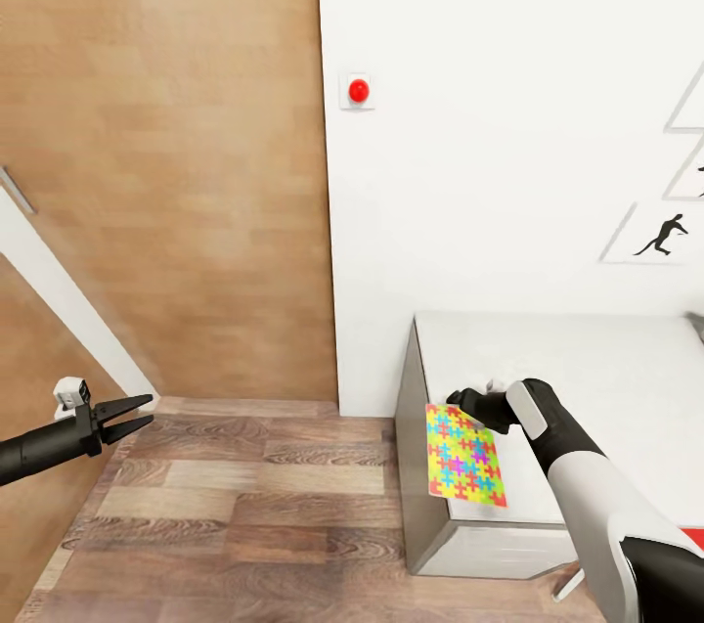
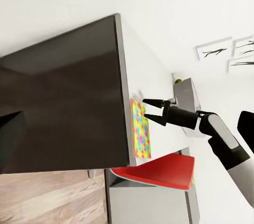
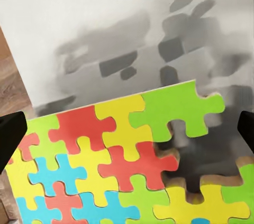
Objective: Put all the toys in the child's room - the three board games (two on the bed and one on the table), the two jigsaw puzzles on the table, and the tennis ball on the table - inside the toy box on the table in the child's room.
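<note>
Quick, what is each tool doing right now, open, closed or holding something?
Left tool: open, holding nothing, out over the floor.
Right tool: open, holding nothing, poised just over the jigsaw puzzle at the table edge.

Black tapered fingers (image 1: 137,405), black forearms (right sleeve white), small white wrist block (image 1: 71,394).
</note>
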{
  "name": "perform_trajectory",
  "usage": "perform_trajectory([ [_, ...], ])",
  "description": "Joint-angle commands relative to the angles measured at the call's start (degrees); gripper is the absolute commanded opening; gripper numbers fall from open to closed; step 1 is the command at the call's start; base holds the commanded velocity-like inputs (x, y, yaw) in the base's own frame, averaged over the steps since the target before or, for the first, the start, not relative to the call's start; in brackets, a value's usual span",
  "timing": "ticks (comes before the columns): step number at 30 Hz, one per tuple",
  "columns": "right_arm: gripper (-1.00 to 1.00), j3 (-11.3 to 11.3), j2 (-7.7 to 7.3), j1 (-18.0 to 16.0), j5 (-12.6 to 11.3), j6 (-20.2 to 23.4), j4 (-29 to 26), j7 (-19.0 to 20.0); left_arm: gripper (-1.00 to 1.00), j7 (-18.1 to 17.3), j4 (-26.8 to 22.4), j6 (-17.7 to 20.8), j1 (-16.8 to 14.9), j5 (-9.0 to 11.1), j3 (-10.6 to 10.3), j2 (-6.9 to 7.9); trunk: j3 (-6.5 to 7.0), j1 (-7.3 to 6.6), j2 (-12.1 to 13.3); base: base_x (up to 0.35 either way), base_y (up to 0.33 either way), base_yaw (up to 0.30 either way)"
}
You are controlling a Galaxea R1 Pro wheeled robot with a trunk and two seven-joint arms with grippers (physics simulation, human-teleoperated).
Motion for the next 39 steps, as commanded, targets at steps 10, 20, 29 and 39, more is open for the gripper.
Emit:
perform_trajectory([
  [10,1.0,-0.5,-0.19,0.4,-0.7,0.3,-2.6,0.8,1.0,-0.2,0.0,0.2,0.0,0.0,0.0,0.01,0.48,0.03,-0.1,0.0,-0.05,-0.147],
  [20,1.0,-1.0,-0.32,4.1,-1.2,1.7,-15.0,4.8,1.0,-0.1,0.0,0.2,0.0,0.0,-0.1,-0.06,1.2,0.03,-0.1,0.0,-0.156,-0.184],
  [29,1.0,-5.3,-0.28,11.0,-3.2,12.3,-35.0,8.6,1.0,0.0,0.0,0.2,0.0,0.0,-0.3,-0.36,1.85,0.03,-0.1,0.0,-0.016,-0.186],
  [39,1.0,-11.9,-0.26,29.7,-13.3,14.6,-53.8,33.5,1.0,0.5,0.0,-0.6,0.0,-0.5,-0.7,-0.73,2.6,0.03,-0.1,0.0,-0.001,-0.185],
])
